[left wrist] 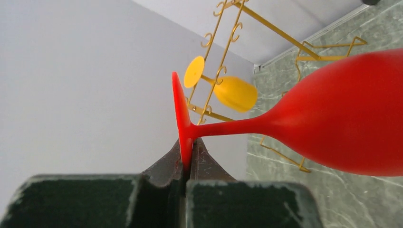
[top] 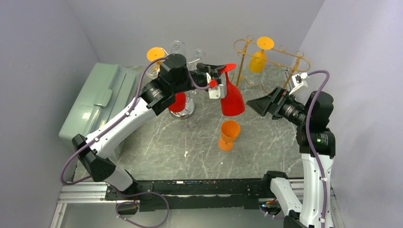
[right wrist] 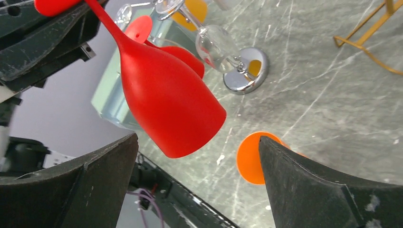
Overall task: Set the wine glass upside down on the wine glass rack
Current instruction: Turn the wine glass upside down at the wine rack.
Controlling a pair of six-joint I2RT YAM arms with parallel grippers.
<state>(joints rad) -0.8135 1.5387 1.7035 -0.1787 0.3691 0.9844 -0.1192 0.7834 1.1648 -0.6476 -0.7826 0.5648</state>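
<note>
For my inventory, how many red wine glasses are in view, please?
2: one red glass held by its base in the left fingers; a second red glass beside the chrome stand, partly hidden by the left arm.

Red wine glass (top: pixel 232 99): bowl down, held by its foot in the left gripper (top: pixel 222 71).
Rack (top: pixel 281 56): far right corner, one yellow glass (top: pixel 258 61) hanging.
Right gripper (top: pixel 261 104): beside the bowl.
</note>
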